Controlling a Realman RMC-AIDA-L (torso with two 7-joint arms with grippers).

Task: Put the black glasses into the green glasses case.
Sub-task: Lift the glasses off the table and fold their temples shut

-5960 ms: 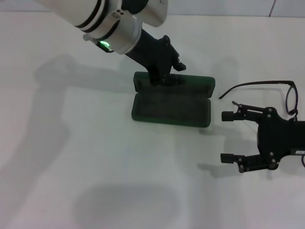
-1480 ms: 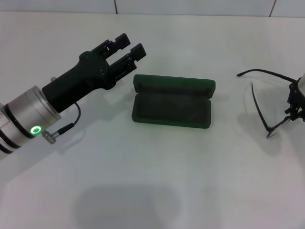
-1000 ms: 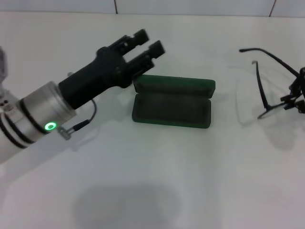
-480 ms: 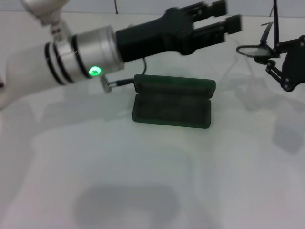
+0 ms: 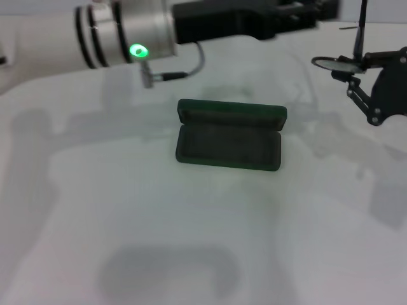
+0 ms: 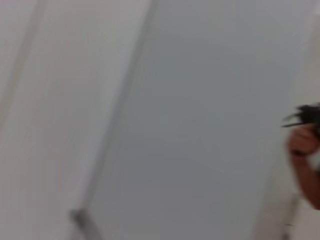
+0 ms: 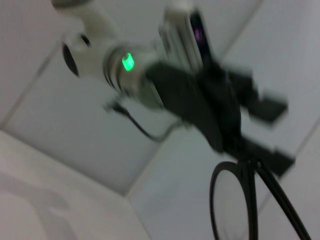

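Observation:
The green glasses case (image 5: 229, 136) lies open on the white table, lid standing at the back, nothing in it. My right gripper (image 5: 359, 67) is up in the air to the right of the case, shut on the black glasses (image 5: 332, 62); one lens lies flat and a temple arm points straight up. The glasses also show in the right wrist view (image 7: 235, 200). My left gripper (image 5: 316, 10) reaches across above and behind the case, close to the glasses. In the right wrist view the left gripper (image 7: 277, 134) has its fingers apart right beside the frame.
The white table (image 5: 127, 229) stretches around the case. The left arm (image 5: 127, 32) spans the top of the head view, with a cable (image 5: 184, 70) hanging from it. The left wrist view shows mostly a pale wall, with something dark at the right edge.
The right gripper has picked the glasses off the table and raised them. The left arm has swung up from beside the case and to the right, up to the glasses.

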